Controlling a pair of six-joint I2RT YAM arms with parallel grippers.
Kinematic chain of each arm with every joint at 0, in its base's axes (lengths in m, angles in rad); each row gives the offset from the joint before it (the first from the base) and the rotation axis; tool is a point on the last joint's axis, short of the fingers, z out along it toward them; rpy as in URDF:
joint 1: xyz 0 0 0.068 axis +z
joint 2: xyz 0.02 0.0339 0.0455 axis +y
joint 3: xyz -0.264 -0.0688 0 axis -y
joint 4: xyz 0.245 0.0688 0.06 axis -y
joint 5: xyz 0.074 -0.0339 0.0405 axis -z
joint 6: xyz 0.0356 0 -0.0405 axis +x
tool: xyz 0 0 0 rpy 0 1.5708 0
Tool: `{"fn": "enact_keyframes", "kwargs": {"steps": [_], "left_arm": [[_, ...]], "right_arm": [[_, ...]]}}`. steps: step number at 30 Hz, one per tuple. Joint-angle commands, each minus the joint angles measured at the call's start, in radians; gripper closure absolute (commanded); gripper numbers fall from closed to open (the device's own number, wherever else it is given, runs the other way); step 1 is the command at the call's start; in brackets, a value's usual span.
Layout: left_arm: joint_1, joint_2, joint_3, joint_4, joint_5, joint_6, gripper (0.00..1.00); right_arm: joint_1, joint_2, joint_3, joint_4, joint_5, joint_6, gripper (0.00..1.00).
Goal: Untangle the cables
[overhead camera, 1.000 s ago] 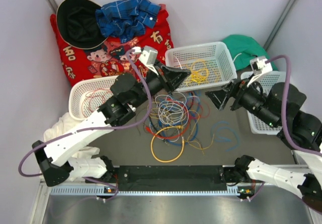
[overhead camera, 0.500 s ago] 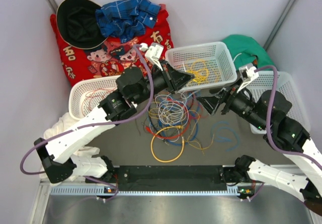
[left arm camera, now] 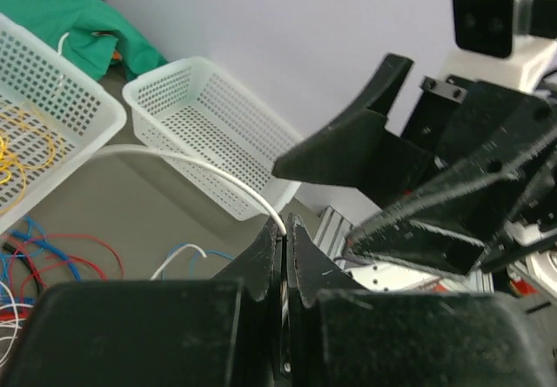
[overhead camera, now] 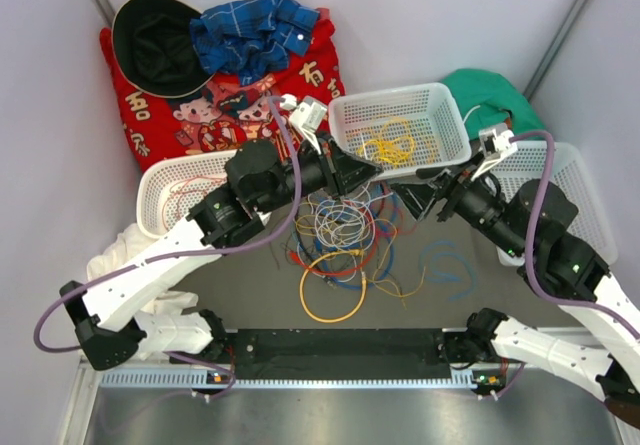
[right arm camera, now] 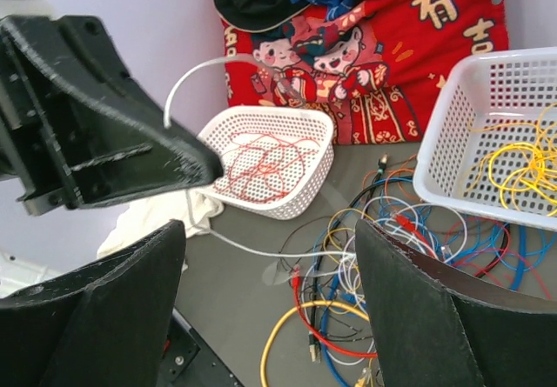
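A tangle of thin cables in yellow, red, blue, orange and grey-white lies on the table centre; it also shows in the right wrist view. A yellow loop lies at its near side. My left gripper hovers above the tangle's far edge, shut on a grey-white cable that arcs away from the jaws. My right gripper is open and empty, close beside the left gripper's tips. The held cable shows arching from the left gripper in the right wrist view.
A white basket with red cable stands at left, one with yellow cables at the back, another at right. A single blue cable lies apart. A red cloth, a black hat and a green cloth lie behind.
My right gripper has moved slightly left, closing in on the left gripper's tips. The left gripper has shifted slightly, still holding the grey-white cable.
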Motion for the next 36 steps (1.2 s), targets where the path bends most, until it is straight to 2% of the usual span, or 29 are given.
{"fn": "enact_keyframes", "kwargs": {"steps": [1, 3, 7, 10, 16, 21, 28, 36], "left_arm": [[0.001, -0.037, 0.016, -0.001, 0.161, 0.084, 1.00], [0.001, -0.041, 0.016, 0.015, 0.261, 0.102, 1.00], [0.001, -0.058, 0.017, -0.039, 0.372, 0.247, 1.00], [0.001, -0.077, 0.017, -0.148, 0.334, 0.365, 1.00], [0.001, -0.172, -0.101, -0.157, 0.181, 0.504, 1.00], [0.001, -0.213, -0.179, -0.126, 0.168, 0.501, 1.00], [0.001, -0.224, -0.202, -0.117, 0.156, 0.504, 1.00], [0.001, -0.215, -0.211, -0.102, 0.166, 0.504, 1.00]], "right_arm": [[0.008, -0.010, 0.001, 0.013, 0.047, -0.009, 0.22], [0.007, -0.009, -0.008, 0.016, 0.075, 0.020, 0.22], [0.007, 0.019, 0.015, 0.001, 0.048, 0.113, 0.19], [-0.006, 0.083, 0.088, -0.067, -0.052, 0.222, 0.14], [-0.058, 0.142, 0.156, -0.079, -0.285, 0.392, 0.12], [-0.096, 0.175, 0.137, -0.030, -0.374, 0.448, 0.12], [-0.107, 0.246, 0.081, 0.167, -0.558, 0.563, 0.14], [-0.105, 0.300, 0.104, 0.163, -0.600, 0.569, 0.16]]}}
